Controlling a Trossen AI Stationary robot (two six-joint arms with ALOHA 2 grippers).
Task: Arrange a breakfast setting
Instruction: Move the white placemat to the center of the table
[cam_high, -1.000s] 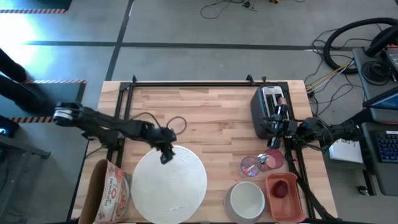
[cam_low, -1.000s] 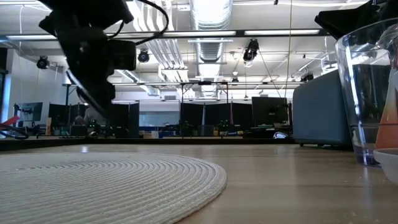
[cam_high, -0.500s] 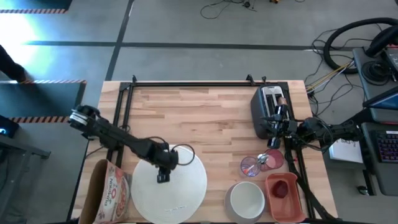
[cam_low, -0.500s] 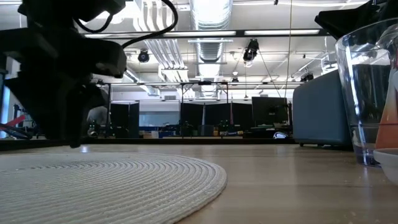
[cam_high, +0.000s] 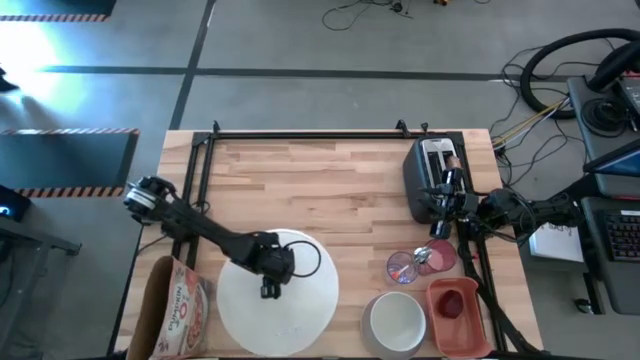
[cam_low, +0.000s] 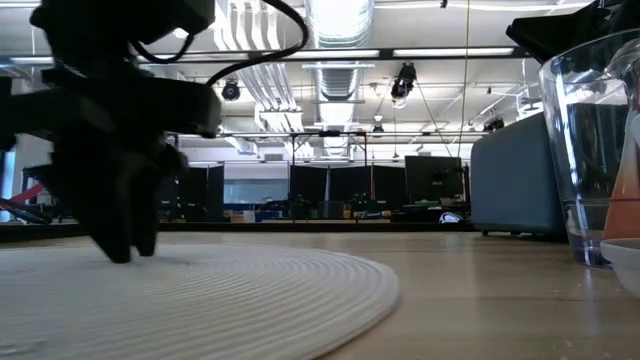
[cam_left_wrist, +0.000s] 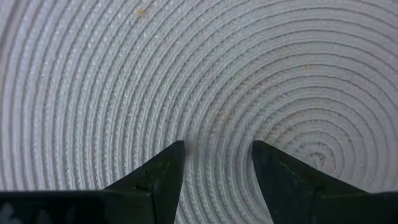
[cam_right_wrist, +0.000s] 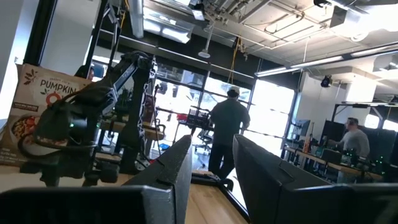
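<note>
L gripper (cam_high: 269, 289), fingers apart, empty, presses on round white mat (cam_high: 300, 310); R gripper (cam_high: 440, 205) open w/ nothing, by toaster (cam_high: 428, 175).

The left gripper (cam_high: 268, 290) hangs over the large round white woven mat (cam_high: 278, 293) on the wooden worktop (cam_high: 330, 190). The right gripper (cam_high: 438, 196) rests beside the dark toaster (cam_high: 432, 175)

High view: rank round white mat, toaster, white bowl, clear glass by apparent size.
1. Round white mat, largest by far.
2. Toaster.
3. White bowl, close to the toaster in footprint, so that order is unsure.
4. Clear glass, smallest.
</note>
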